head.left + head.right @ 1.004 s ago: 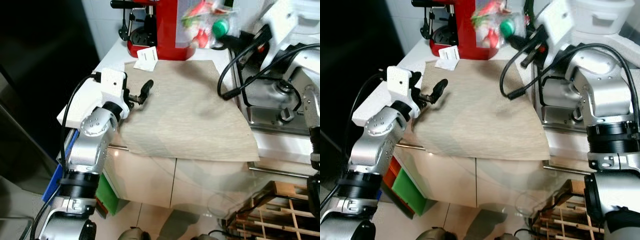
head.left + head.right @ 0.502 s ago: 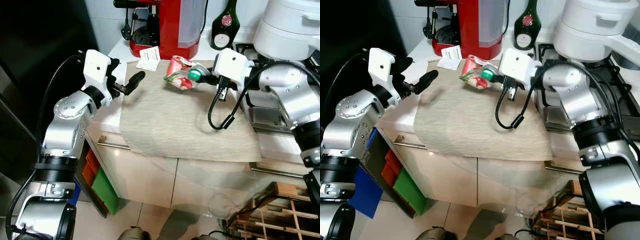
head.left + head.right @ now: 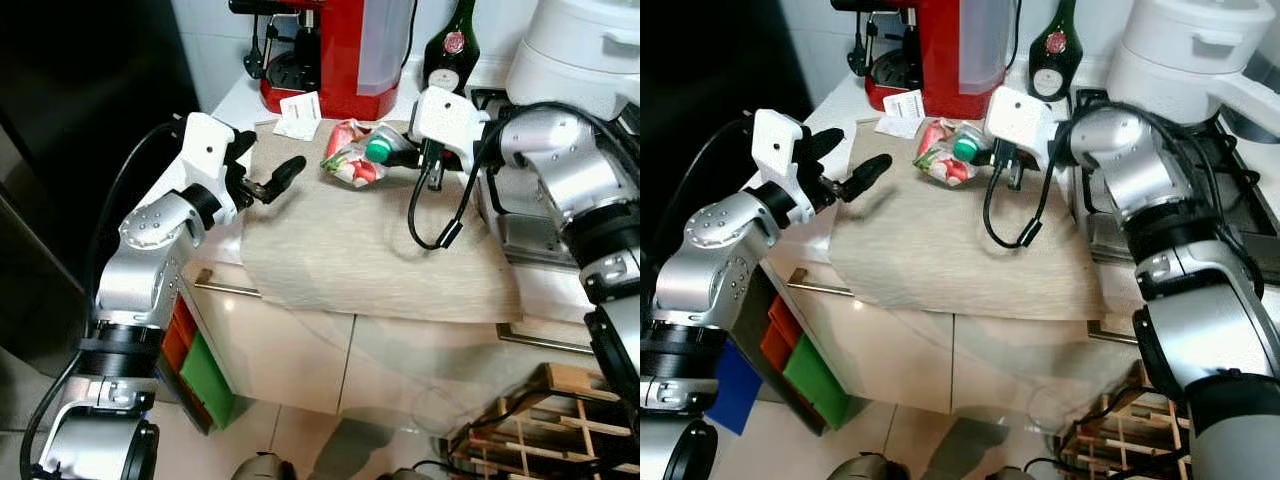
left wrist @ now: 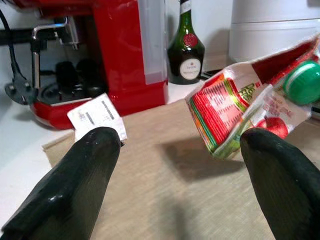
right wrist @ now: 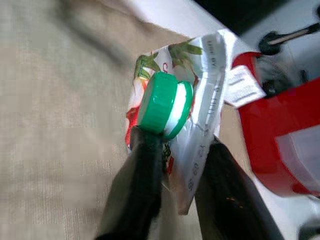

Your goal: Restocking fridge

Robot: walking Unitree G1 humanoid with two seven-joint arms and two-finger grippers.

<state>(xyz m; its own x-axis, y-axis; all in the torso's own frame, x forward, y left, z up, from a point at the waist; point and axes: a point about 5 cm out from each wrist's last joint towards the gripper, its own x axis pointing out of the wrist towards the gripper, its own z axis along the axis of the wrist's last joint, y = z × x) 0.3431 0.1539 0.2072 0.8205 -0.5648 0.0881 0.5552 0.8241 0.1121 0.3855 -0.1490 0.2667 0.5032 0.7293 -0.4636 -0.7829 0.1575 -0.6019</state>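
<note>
1. Nearest, the beige mat (image 3: 380,250) covers the counter.
2. Over the mat's left edge, the left gripper (image 3: 268,180) hovers, fingers spread and empty.
3. Further back, the right gripper (image 5: 175,165) clamps the green-capped pouch (image 3: 352,160) above the mat's far edge, before the red coffee machine (image 3: 335,55).

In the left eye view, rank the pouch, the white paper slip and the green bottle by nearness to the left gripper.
1. White paper slip, just beyond the left gripper, by the red coffee machine.
2. Pouch, farther toward the robot's right, held in the right gripper.
3. Green bottle, at the back.
</note>
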